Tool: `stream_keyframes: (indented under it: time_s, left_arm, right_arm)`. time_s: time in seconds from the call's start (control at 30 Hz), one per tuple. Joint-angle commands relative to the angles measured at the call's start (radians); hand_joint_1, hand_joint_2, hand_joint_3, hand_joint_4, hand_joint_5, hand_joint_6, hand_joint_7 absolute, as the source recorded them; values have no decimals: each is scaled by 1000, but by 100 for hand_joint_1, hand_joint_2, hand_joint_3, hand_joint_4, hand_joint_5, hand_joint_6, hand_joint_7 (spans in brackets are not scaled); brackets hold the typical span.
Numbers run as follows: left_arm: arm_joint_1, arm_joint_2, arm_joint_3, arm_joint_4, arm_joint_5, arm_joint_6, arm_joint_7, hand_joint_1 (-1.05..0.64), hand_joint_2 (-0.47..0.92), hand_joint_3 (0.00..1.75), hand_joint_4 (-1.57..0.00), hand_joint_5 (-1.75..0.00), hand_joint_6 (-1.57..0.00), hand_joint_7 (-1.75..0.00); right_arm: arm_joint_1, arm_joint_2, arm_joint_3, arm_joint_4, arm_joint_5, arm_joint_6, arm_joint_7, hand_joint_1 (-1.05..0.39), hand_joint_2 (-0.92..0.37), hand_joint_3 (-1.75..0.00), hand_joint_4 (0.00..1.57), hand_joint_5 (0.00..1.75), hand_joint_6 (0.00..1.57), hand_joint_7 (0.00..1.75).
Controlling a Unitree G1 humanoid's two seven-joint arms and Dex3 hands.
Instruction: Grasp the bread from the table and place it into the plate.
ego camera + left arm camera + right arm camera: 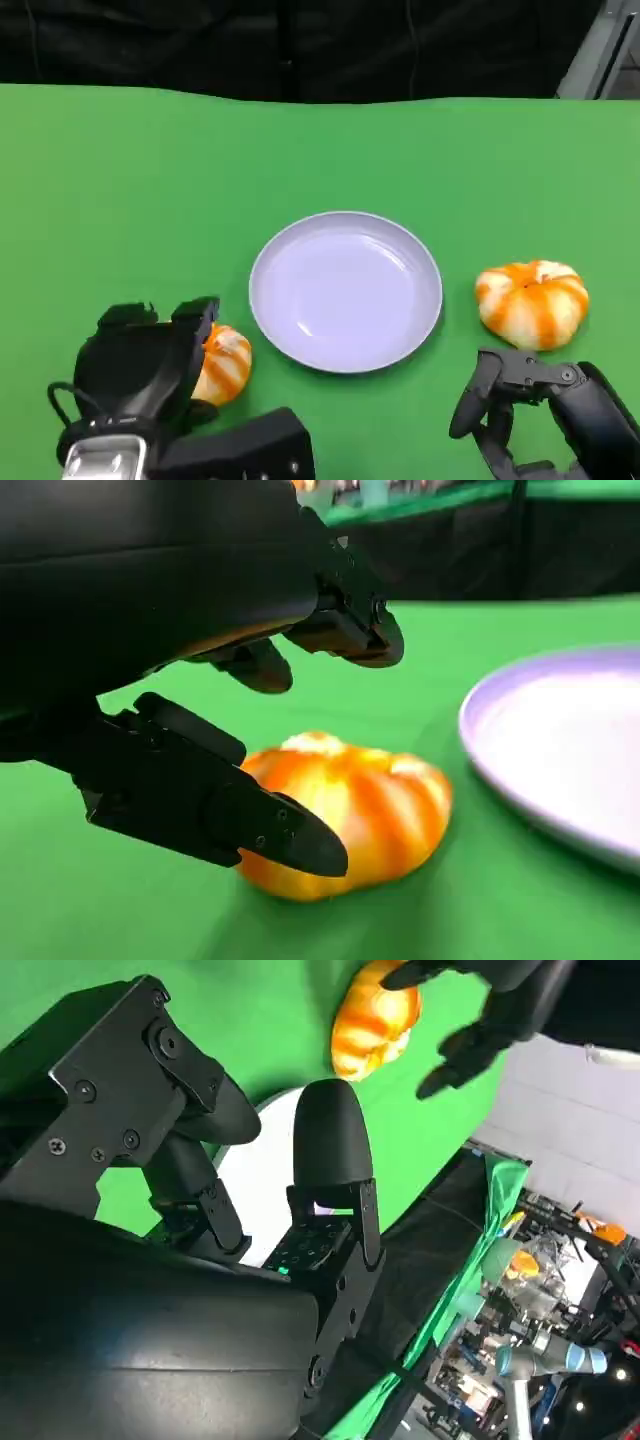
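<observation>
Left hand [150, 365] spread over near-left bread [225, 362], not gripping | plate [345, 290] centre, bare | second bread [532, 303] right | right hand [520, 405] idle, apart | advice: close evenly round the loaf before lifting

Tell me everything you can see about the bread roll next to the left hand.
The bread roll is round and domed, glossy orange with pale cream stripes running down from its top into lobes, like a small pumpkin. It sits flat on the green table, left of the lavender plate and apart from it. The left hand hovers over it, fingers spread on either side; whether they touch it is unclear.
</observation>
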Motion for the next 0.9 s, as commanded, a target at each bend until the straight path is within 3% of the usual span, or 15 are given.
stream_keyframes:
  time_s: [0.03,0.17,0.3,0.4,0.47,0.53,0.6,0.63,0.7,0.8,0.9]
  left_arm:
    - [-50,45,-23,95,-20,23,-22,-52,87,0,-49,-30,-47,-1]
    - [-92,71,-64,177,-26,32,-33,-54,91,3,-61,-29,-54,-3]
    - [-116,88,-87,218,-58,28,-31,-51,92,10,-89,-41,-73,-9]
    - [-115,103,-78,231,-124,-10,15,-47,92,9,-96,-48,-87,-11]
    - [-109,116,-65,251,-177,-74,111,-38,87,2,-89,-119,-113,-10]
    - [-106,131,-54,279,-222,-149,235,-30,83,1,-89,-163,-130,-13]
    - [-104,151,-48,297,-245,-206,338,-22,88,10,-90,-172,-91,-118]
    - [-102,160,-44,296,-250,-226,383,-20,87,25,-89,-173,-77,-151]
    - [-100,171,-38,288,-257,-244,432,-18,63,82,-88,-174,-70,-169]
    - [-96,186,-28,260,-251,-266,508,-20,53,100,-88,-175,-72,-161]
    - [-91,189,-24,227,-247,-284,572,-22,49,105,-89,-175,-76,-154]
  right_arm:
    - [4,-8,-2,-12,3,10,-4,2,-31,-136,90,171,86,125]
    - [7,-8,0,-23,-9,22,-7,0,-31,-136,90,171,85,125]
    - [9,-7,1,-26,-9,24,-8,1,-31,-136,89,170,85,125]
    - [8,-7,0,-21,-14,17,-12,1,-31,-136,90,171,86,125]
    - [7,-6,-1,-17,-13,12,-13,1,-31,-136,91,172,86,125]
    - [5,-6,-1,-13,-9,8,-12,0,-30,-136,91,171,86,125]
    - [4,-6,-2,-10,-5,7,-9,0,-30,-136,90,170,86,125]
    - [4,-6,-2,-10,-4,7,-10,0,-30,-136,90,170,86,125]
    - [4,-5,-2,-9,-5,7,-11,0,-30,-136,90,170,86,125]
    - [4,-5,-3,-9,-10,7,-14,0,-30,-136,91,171,86,125]
    - [4,-5,-3,-9,-7,10,-13,0,-30,-136,91,171,86,125]
